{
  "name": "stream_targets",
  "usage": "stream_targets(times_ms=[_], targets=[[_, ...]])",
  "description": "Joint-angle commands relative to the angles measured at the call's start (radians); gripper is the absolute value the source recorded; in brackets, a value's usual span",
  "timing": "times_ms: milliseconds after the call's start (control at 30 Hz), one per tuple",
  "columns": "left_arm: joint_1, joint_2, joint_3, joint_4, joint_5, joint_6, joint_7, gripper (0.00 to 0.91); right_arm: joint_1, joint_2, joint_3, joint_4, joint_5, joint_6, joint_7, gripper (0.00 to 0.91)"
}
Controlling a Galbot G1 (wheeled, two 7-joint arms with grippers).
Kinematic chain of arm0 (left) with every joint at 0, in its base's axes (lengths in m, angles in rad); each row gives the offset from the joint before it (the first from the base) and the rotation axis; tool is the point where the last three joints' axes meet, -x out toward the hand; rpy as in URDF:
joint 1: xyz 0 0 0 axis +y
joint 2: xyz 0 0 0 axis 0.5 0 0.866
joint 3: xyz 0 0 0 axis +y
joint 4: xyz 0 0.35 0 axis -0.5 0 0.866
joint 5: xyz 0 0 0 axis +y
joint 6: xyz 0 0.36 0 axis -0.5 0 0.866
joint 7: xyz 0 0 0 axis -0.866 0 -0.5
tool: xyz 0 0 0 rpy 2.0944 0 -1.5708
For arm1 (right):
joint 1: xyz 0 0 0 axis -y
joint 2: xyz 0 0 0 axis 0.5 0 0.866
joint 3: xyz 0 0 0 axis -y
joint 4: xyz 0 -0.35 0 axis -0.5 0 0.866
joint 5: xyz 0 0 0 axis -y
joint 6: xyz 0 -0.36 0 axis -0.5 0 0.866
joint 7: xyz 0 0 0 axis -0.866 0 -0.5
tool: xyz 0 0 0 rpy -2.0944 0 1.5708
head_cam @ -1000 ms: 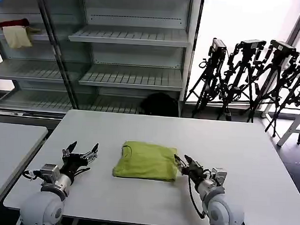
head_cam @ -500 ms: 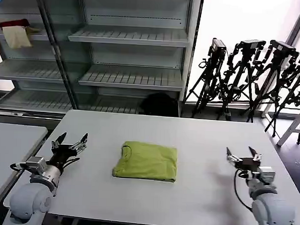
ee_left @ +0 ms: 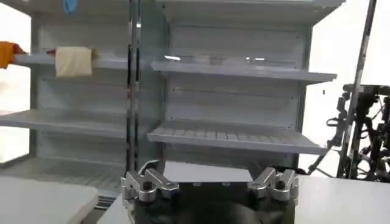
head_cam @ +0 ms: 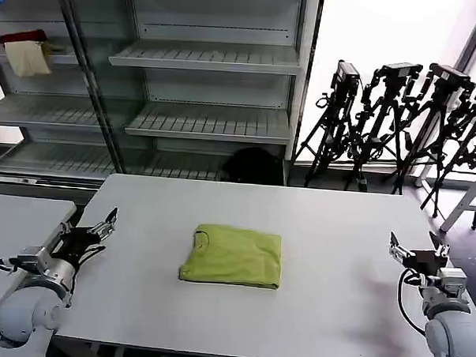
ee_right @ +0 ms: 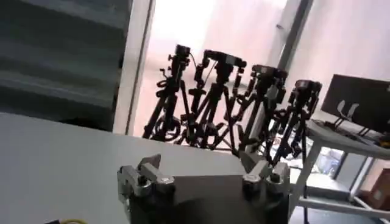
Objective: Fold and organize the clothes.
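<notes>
At the middle of the white table (head_cam: pixel 330 230) the folded lime-green T-shirt (head_cam: pixel 233 255) is laid (collar leftward); the left gripper (head_cam: pixel 92 229) and right gripper (head_cam: pixel 418 250) are held wide, well apart from it.

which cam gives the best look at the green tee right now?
Head view. The folded lime-green T-shirt lies whole at the middle of the table, collar to the robot's left, both grippers well clear. The left wrist view faces the shelves, the right wrist view the tripods; neither gives anything of the shirt.
</notes>
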Motion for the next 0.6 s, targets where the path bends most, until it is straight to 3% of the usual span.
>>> stream_targets(times_ms=[33, 600], targets=[[-0.012, 0.011, -0.021, 0.034, -0.027, -0.015, 0.004, 0.907, -0.016, -0.006, 0.037, 0.004, -0.017, -0.010, -0.005, 0.907], [-0.005, 0.026, -0.025, 0.020, -0.027, -0.017, 0.000, 0.907, -0.017, 0.000, 0.038, 0.017, -0.005, -0.014, -0.028, 0.907]])
